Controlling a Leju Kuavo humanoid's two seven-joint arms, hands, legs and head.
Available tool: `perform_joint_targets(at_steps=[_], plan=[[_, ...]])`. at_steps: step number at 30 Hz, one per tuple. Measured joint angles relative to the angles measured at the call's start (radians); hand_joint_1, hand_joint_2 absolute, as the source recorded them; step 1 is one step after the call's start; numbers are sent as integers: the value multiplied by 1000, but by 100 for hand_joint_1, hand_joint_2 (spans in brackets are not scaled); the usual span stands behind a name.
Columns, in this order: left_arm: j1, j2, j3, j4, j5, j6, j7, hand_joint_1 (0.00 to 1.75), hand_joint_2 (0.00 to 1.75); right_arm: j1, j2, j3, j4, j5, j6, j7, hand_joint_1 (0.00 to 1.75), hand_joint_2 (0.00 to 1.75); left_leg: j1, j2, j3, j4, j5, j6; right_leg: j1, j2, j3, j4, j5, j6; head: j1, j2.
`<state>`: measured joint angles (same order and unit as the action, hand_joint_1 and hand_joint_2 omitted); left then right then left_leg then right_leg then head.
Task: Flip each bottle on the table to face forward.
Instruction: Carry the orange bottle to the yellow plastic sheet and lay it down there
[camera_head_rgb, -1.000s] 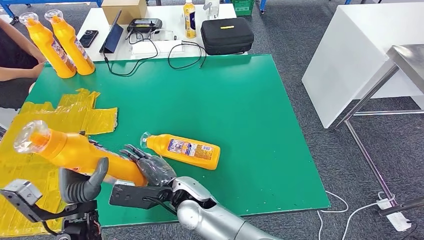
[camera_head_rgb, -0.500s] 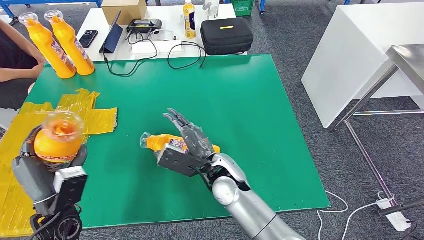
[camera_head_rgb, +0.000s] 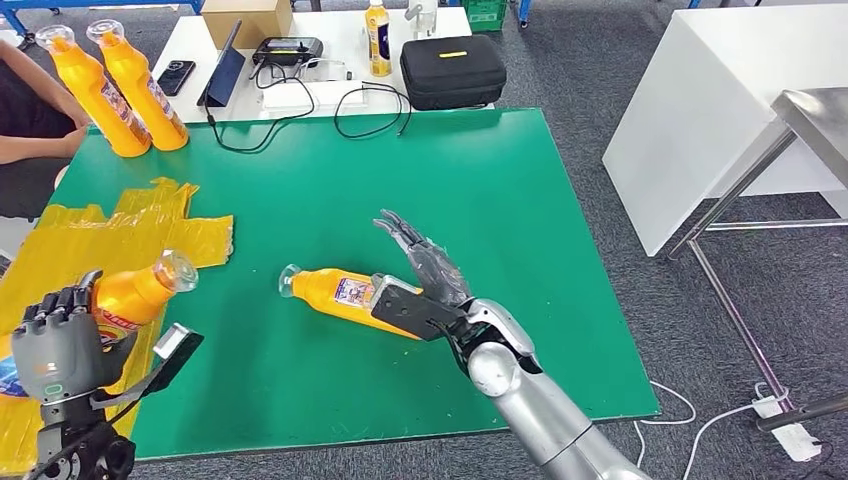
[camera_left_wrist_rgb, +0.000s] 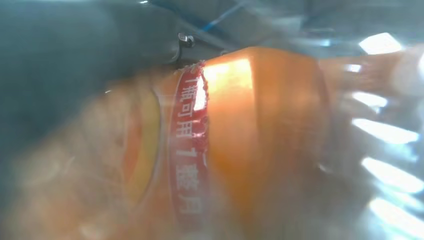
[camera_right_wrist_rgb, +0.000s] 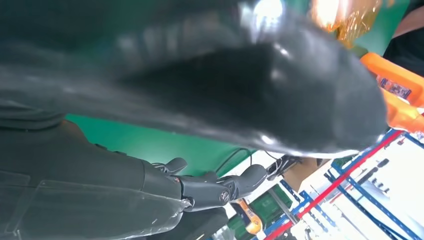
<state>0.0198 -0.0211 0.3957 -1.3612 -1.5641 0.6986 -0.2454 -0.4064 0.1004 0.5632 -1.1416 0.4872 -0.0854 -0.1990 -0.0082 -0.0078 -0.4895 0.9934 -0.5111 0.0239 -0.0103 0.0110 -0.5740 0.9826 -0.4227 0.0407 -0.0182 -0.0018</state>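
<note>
My left hand (camera_head_rgb: 58, 345) grips an orange bottle (camera_head_rgb: 128, 296) at the table's front left corner, its clear cap tilted up and to the right. The left wrist view shows that bottle (camera_left_wrist_rgb: 260, 125) close up, with a red band of white text. A second orange bottle (camera_head_rgb: 340, 292) lies on its side on the green table (camera_head_rgb: 420, 180), cap to the left, label up. My right hand (camera_head_rgb: 428, 268) hovers at its base end with fingers spread and holding nothing; I cannot tell if it touches. The right wrist view shows its dark fingers (camera_right_wrist_rgb: 215, 187).
Two orange bottles (camera_head_rgb: 98, 96) (camera_head_rgb: 142, 88) stand upright at the far left corner, beside a person's arm (camera_head_rgb: 30, 130). Crumpled yellow plastic (camera_head_rgb: 130, 225) covers the left side. Behind the green table are a black case (camera_head_rgb: 453, 70), cables and a tablet on a white table.
My left hand has lowered its bottle and tipped it so the cap points right. My right hand has left that bottle and swung right, over the lying bottle's base end.
</note>
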Motion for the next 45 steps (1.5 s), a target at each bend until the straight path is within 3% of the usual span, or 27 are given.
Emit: perform_joint_targets(at_steps=[4,7,10,11,14,20,35,39,45], plan=[[7,98,-126,90,0,0,144,175,175,-1,-18,8,-4,-15,3,-3,0,0,0,0,0,0,0,0,0,0,0,0,0,0,0,0],[-2,152,-222,174,7,0,200,169,175,-3,-26,14,-6,-23,2,-3,0,0,0,0,0,0,0,0,0,0,0,0,0,0,0,0],[-22,198,-288,280,0,1,192,43,175,-7,-32,23,-8,-31,2,-2,0,0,0,0,0,0,0,0,0,0,0,0,0,0,0,0],[-30,210,-303,313,-2,1,188,2,131,-9,-33,25,-7,-31,2,-2,0,0,0,0,0,0,0,0,0,0,0,0,0,0,0,0],[-57,237,-335,408,-4,2,181,0,0,-12,-34,30,-7,-31,3,-4,0,0,0,0,0,0,0,0,0,0,0,0,0,0,0,0],[-112,264,-367,521,-4,9,197,0,0,-16,-35,36,-6,-29,3,-5,0,0,0,-2,0,0,0,0,-1,-1,1,0,0,0,0,0],[-158,277,-380,601,-3,9,191,0,0,-42,-39,45,24,-2,19,13,0,0,0,-2,2,0,1,-1,-1,-1,3,1,0,0,0,0],[-164,277,-378,605,-4,9,177,0,0,-63,-38,51,64,38,19,39,0,175,0,-2,1,0,1,-1,-1,-1,3,1,0,0,0,0],[-160,276,-364,570,-4,9,173,0,0,-120,-22,66,200,86,27,71,0,175,0,-2,1,0,1,-1,0,-1,2,1,0,0,0,0]])
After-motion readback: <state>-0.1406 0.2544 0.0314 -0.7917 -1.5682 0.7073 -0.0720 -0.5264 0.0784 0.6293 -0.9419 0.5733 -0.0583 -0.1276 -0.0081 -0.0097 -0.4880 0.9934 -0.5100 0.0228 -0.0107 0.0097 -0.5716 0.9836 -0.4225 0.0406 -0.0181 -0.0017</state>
